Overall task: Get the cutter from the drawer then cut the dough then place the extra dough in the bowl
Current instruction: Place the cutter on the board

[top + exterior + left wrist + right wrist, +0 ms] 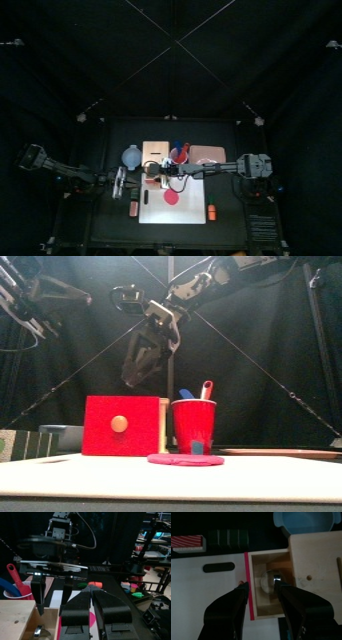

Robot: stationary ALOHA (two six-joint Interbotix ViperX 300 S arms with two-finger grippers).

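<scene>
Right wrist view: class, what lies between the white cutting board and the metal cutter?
The red drawer front, seen edge-on in the right wrist view. The white cutting board is on one side, the metal cutter inside the open drawer on the other.

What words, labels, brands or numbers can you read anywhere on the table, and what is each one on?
None can be read: the wooden box, the red cup, the dough, the white board, the bowl and the cutter show no text, label or number.
</scene>
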